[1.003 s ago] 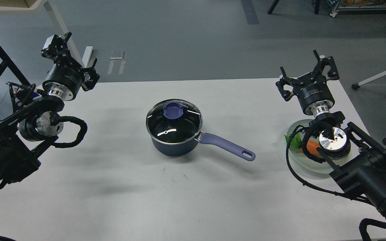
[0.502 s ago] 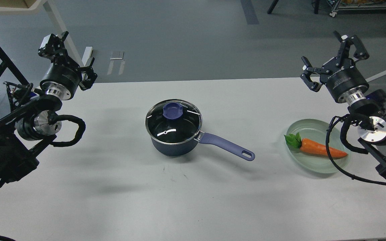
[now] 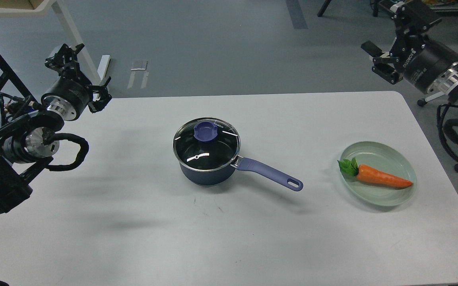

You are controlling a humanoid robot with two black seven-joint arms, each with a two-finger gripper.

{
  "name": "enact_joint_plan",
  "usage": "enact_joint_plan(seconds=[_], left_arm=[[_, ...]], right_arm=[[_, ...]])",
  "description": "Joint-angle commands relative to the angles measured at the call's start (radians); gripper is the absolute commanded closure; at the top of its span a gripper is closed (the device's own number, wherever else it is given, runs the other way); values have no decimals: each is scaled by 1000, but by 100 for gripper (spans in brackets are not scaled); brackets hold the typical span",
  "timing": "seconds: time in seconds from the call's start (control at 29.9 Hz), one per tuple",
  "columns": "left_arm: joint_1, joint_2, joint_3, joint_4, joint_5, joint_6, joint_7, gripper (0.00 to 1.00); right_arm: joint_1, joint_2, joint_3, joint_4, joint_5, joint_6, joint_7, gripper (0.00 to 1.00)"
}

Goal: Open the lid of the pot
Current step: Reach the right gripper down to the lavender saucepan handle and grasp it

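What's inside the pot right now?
The glass lid with its blue knob is on the pot. Through the glass the inside looks dark with glare; I make out nothing in it, but cannot rule out contents.

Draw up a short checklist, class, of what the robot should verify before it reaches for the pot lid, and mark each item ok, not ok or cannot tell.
1. Lid seated on the pot: ok, it sits level inside the rim.
2. Knob free to grasp: ok, nothing covers or touches it.
3. Left gripper open and ready: cannot tell, its fingers are dark and hard to separate.
4. Right gripper open and ready: ok, fingers spread, nothing held.
5. A gripper close to the knob: not ok, both hang beyond the table's far corners.
6. Plate with carrot out of the way: ok, well right of the pot handle.
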Motion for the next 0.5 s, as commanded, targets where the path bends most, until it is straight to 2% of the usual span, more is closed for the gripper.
enact_joint_plan(seconds=[0.0, 0.47], left_arm=[[0, 10, 3, -41, 0, -2, 0, 1], [9, 17, 5, -62, 0, 4, -2, 1]], right_arm=[[120, 6, -154, 6, -221, 1, 5, 0], [381, 81, -602, 186, -710, -12, 5, 0]])
